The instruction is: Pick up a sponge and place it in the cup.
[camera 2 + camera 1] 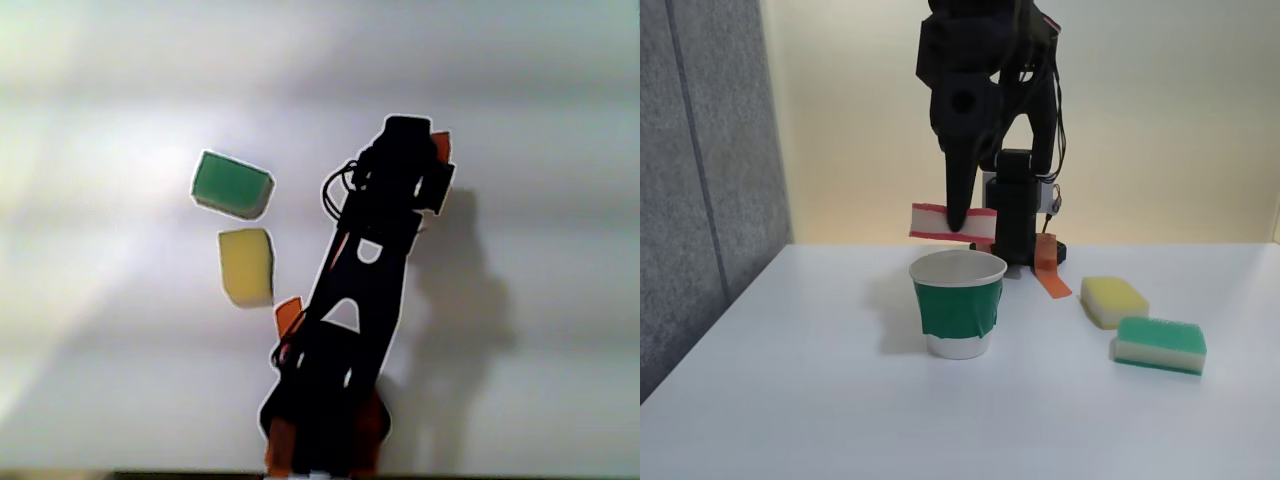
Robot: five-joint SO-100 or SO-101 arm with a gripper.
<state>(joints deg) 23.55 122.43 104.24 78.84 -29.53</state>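
Note:
In the fixed view the sponge (932,221), red on top and bottom with a cream middle, hangs level in the air just above the rim of the cup. My black gripper (958,222) points straight down and is shut on the sponge near its middle. The cup (957,304) is white paper with a wide green band and stands upright on the white table, directly below the sponge. In the other view, seen from above, my arm (365,290) stretches across the table and covers both the cup and the sponge.
A yellow sponge (1113,300) (247,265) and a green-topped sponge (1160,344) (232,184) lie on the table right of the cup in the fixed view. An orange strip (1048,268) sits by the arm's base. A grey panel (700,180) borders the left side.

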